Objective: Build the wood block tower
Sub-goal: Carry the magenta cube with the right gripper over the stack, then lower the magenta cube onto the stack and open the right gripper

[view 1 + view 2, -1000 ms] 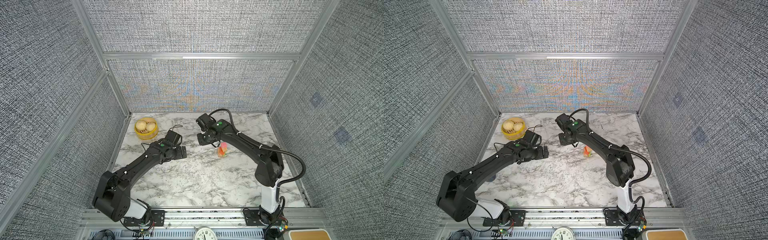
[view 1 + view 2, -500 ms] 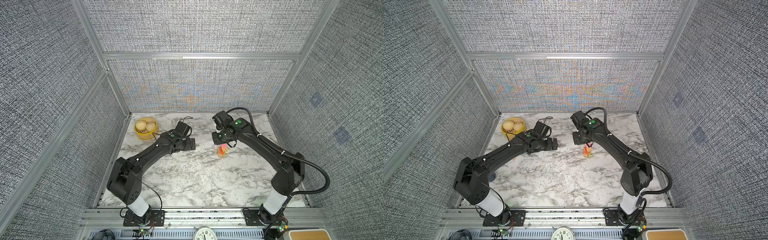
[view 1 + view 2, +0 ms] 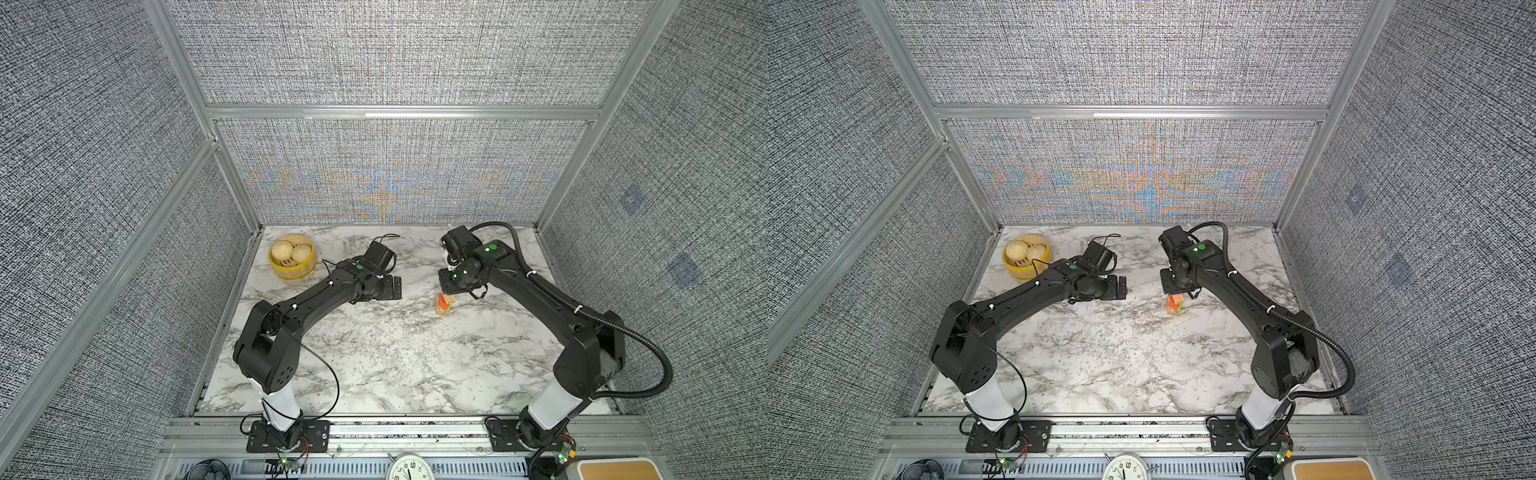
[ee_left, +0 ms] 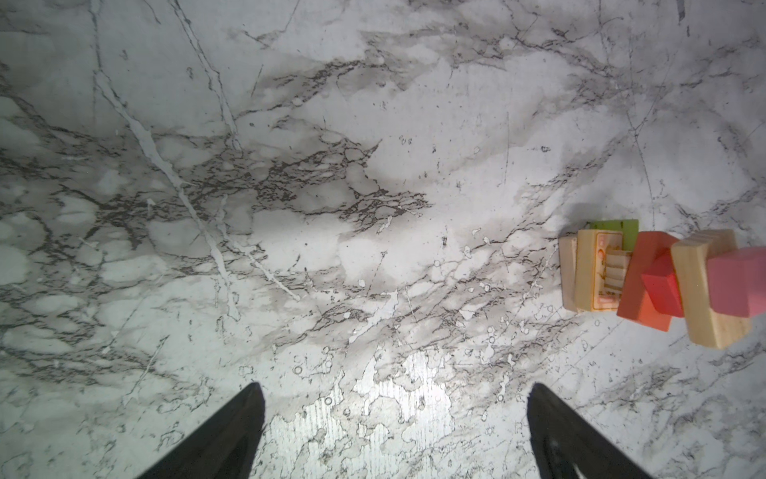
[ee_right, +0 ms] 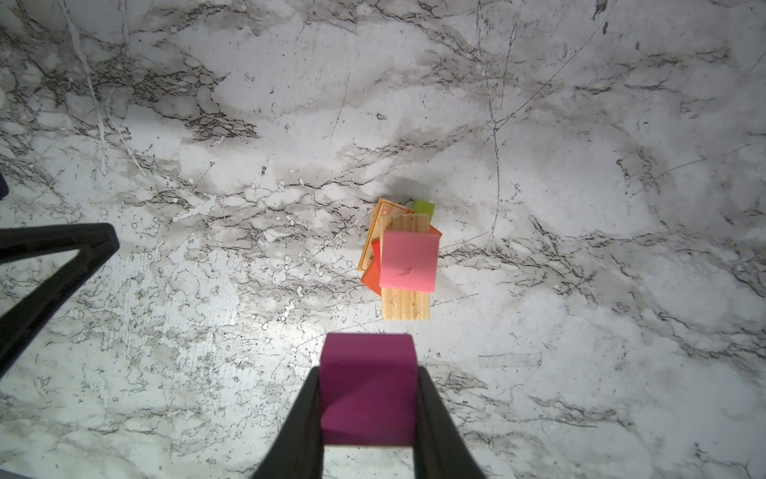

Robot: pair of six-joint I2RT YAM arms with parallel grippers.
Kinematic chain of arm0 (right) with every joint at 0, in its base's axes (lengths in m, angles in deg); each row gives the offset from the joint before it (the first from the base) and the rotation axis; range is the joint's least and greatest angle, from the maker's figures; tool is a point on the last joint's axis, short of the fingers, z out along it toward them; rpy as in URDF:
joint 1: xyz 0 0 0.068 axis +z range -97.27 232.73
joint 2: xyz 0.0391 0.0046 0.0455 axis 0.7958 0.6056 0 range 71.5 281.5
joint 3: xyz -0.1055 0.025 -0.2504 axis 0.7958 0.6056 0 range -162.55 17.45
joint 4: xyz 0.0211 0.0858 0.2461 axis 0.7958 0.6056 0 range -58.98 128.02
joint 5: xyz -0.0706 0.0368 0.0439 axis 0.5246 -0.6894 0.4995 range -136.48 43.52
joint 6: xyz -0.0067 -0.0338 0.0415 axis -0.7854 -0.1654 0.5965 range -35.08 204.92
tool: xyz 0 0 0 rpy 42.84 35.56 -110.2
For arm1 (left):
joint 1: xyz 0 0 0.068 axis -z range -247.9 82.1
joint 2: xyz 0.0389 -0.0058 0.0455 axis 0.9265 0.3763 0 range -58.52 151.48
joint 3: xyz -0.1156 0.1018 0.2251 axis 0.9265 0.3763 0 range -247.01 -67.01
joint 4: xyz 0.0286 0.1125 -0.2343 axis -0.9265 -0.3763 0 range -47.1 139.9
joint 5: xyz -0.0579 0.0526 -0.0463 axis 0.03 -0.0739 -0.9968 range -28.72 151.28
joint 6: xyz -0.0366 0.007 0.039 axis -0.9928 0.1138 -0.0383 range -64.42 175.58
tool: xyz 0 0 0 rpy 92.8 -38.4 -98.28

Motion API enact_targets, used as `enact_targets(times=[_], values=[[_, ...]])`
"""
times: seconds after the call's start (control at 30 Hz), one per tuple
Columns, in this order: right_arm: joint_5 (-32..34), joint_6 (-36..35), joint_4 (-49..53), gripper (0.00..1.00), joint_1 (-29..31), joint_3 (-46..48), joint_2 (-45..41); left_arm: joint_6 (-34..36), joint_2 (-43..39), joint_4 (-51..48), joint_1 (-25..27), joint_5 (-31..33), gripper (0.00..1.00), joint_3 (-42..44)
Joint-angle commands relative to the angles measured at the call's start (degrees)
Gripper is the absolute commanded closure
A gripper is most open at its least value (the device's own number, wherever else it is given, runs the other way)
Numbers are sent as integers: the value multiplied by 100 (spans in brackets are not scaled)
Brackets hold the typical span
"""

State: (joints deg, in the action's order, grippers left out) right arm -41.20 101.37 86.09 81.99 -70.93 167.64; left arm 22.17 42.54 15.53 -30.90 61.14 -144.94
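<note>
Far left, the round yellow bamboo steamer with two buns (image 3: 293, 272) sits by the back corner of the white marble tabletop (image 3: 374, 353), and it's no part of this step. Next along, the left gripper (image 4: 393, 390) hangs over bare marble with its fingers spread wide and nothing between them. The tower of small wood blocks (image 3: 444, 304) stands right of the middle. It has tan pieces at the bottom, a lime-green block (image 5: 423, 206) peeking out, and orange-red ones above that. A tan wooden plank (image 5: 405, 305) lies across those, with a pink wooden cube (image 5: 409, 259) on top, all a bit twisted against each other. The right gripper (image 5: 369, 369) is raised near the stack but not over it yet, pinching a magenta wooden cube (image 5: 368, 398) by two opposite sides. The job now looks like setting that cube on the pink one. Best bet is to centre it over the pink face, square up the edges, come straight down slowly, and let go only once it sits flat. Those crooked layers underneath would probably topple from any sideways nudge.
</note>
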Motion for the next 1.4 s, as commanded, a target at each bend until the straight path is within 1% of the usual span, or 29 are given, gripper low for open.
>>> enact_targets(times=[0.0, 0.27, 0.7, 1.03, 1.37], values=[[-79, -93, -44, 74, -58, 44, 40, -10, 41, 114, 18, -18, 1, 4], [-117, -162, -143, 74, -173, 51, 223, -8, 116, 109, 23, 21, 1, -11], [-124, -223, -195, 74, -304, -105, 528, 89, 445, 9, 27, 24, 1, -296], [-150, -289, -123, 74, -324, -327, 744, 149, 536, -144, 19, 127, 1, -470], [-159, -313, -144, 74, -346, -314, 836, 159, 604, -197, 18, 183, 0, -520]])
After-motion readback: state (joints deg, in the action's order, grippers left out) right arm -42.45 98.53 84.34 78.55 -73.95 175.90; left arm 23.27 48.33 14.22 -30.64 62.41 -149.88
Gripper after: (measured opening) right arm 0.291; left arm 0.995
